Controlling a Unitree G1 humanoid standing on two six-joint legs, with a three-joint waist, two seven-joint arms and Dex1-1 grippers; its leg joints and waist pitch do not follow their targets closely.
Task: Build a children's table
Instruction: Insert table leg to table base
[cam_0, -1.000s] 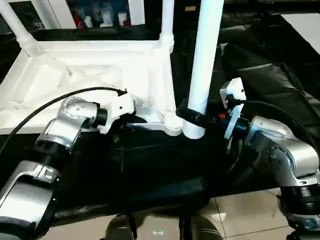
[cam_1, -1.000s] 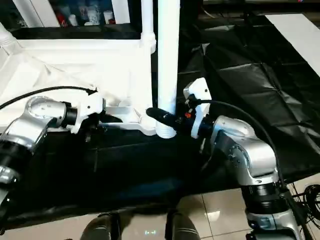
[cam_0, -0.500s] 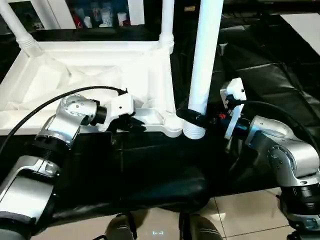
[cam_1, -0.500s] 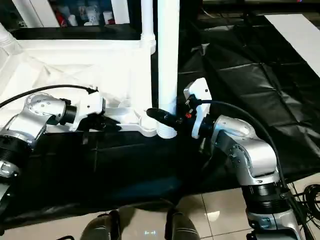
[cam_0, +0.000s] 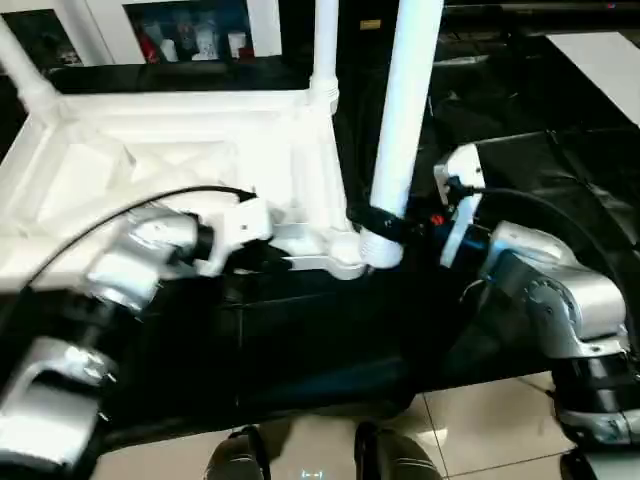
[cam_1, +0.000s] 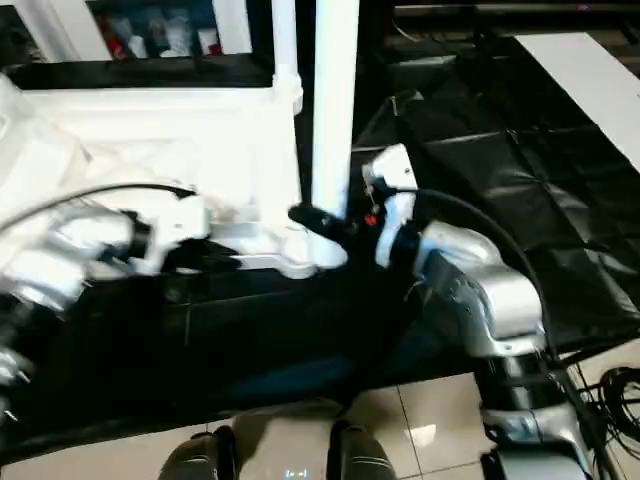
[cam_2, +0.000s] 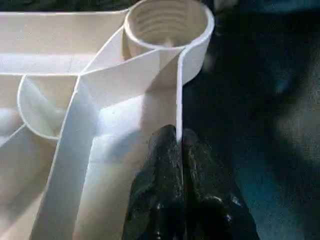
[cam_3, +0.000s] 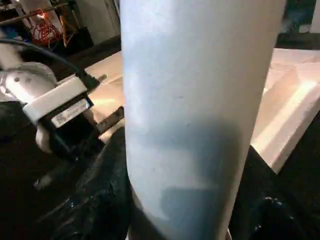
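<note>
The white tabletop lies upside down on black cloth, ribs up. Two legs stand in its far corners, one on the left and one on the right. My left gripper is shut on the thin near rim, just short of the near right corner socket, which stands open with its threads showing. The black fingers pinch that rim wall. My right gripper is shut on another leg, held upright. Its flared lower end sits right beside that socket.
Black cloth covers the work surface and falls to a tiled floor at the near edge. A white sheet lies at the far right. Dark shelves with small items stand behind the tabletop. A black cable runs along my left arm.
My left gripper has closed onto the tabletop's near rim. The whole picture has tilted and shifted, so the camera moved. The right gripper keeps the same hold on the upright leg.
</note>
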